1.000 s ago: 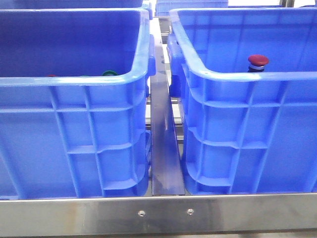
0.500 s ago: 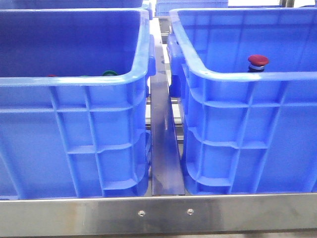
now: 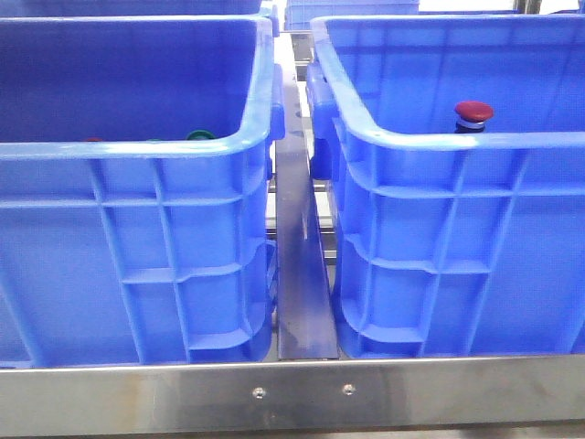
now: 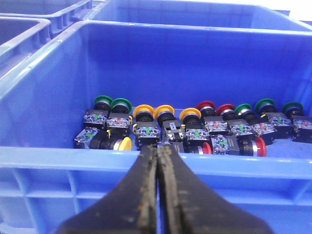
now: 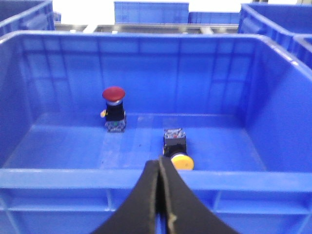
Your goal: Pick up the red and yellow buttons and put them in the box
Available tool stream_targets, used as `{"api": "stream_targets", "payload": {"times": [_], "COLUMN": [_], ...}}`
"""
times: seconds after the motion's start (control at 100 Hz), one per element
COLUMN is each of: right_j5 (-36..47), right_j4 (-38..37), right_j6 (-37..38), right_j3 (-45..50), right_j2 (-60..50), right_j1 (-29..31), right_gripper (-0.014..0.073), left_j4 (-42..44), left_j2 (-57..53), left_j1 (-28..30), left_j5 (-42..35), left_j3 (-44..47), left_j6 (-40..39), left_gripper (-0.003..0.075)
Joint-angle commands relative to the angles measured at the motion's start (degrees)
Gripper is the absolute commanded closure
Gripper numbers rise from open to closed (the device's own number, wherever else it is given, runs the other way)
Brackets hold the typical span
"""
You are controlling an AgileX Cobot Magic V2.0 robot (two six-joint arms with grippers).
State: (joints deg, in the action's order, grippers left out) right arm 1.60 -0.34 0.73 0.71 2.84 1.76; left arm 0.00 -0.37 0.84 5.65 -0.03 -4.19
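a red button (image 5: 113, 108) stands upright on the floor of the right-hand box (image 3: 457, 137), cap up on its black body, toward the far wall; from the front its dark red cap (image 3: 473, 112) just shows above the near rim. a yellow button (image 5: 177, 152) lies on its side in the same box, nearer the near wall and well apart from the red one, its yellow cap facing the near rim. the right gripper (image 5: 160, 168) hangs at the near rim of that box, outside it, its two dark fingers pressed together with nothing between them.

the other crate (image 3: 137, 146) on the left holds a crowd of buttons (image 4: 195, 129) lined up across its floor: green-capped ones at both ends, yellow-ringed ones in the middle, a few red caps among them, some tipped over. the left gripper (image 4: 158, 155) sits at that crate's near rim, also outside, fingers closed flat against each other and empty.

between the two crates runs a steel rail (image 3: 300, 265), and a steel bar (image 3: 292, 393) with two screws crosses in front of both
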Motion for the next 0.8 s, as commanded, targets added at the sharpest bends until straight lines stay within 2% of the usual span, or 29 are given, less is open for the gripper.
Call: {"api": "stream_targets", "payload": {"times": [0.0, 0.04, 0.22, 0.79], "right_j5": [8.43, 4.80, 1.77, 1.64], "right_j4": [-2.82, -3.18, -3.18, -3.18], "right_j6": [2.71, 2.71, 2.71, 2.71], "right_j3": [1.43, 1.21, 1.28, 1.28], "right_j2": [-2.43, -4.62, -4.63, -4.63], "right_j1": [1.43, 2.14, 3.12, 3.12], "right_gripper": [0.0665, 0.0665, 0.0665, 0.0665], "left_j4": [0.00, 0.00, 0.00, 0.00], "left_j2": [-1.67, -1.67, -1.67, -1.67], "left_j1": [0.00, 0.00, 0.00, 0.00], "left_j5": [-5.01, -5.01, -5.01, -5.01], "left_j3": [1.12, 1.12, 1.12, 1.12], "left_j6": [-0.65, -0.65, -0.65, -0.65], "left_gripper": [0.0741, 0.0741, 0.0741, 0.0741]}}
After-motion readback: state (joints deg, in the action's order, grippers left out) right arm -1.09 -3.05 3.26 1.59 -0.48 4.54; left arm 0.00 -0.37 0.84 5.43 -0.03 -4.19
